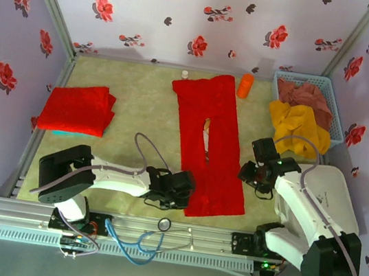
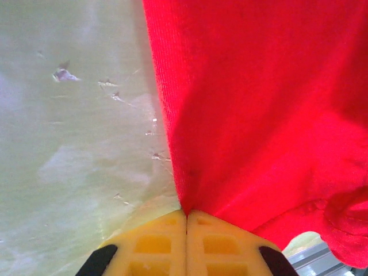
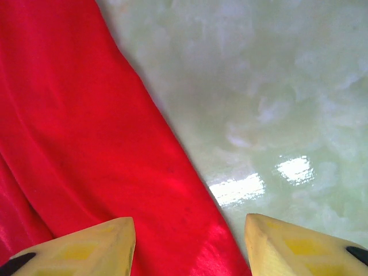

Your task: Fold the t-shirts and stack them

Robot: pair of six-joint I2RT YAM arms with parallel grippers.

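At the far left of the table (image 1: 141, 100), one folded t-shirt (image 1: 76, 109) is laid as a flat red packet. It is judged to be finished and to mark the place of the stack. A light blue strip (image 1: 67, 133) is seen under its near edge; what it is cannot be told.

Next, the left gripper (image 1: 184, 185) is placed at the near left corner of the second t-shirt (image 1: 210, 142). In the left wrist view its fingers (image 2: 152, 244) are pressed together, and the red hem is pinched between them.

The second t-shirt is spread in the middle of the table as a long narrow band. Both sides seem to be folded inward already, with a small slit left between them. The lengthwise fold is therefore judged as done; the crosswise folds and the placing on the stack are not yet done. Beside its far right corner an orange container (image 1: 246, 86) is standing.

The right gripper (image 1: 254, 171) is held at the right edge of the band. In the right wrist view its fingers (image 3: 86, 247) are apart, the cloth edge lies between them, and nothing is clamped.

At the far right, a blue basket (image 1: 338, 119) is filled with a yellow garment (image 1: 297, 127) and a brownish garment (image 1: 305, 95).
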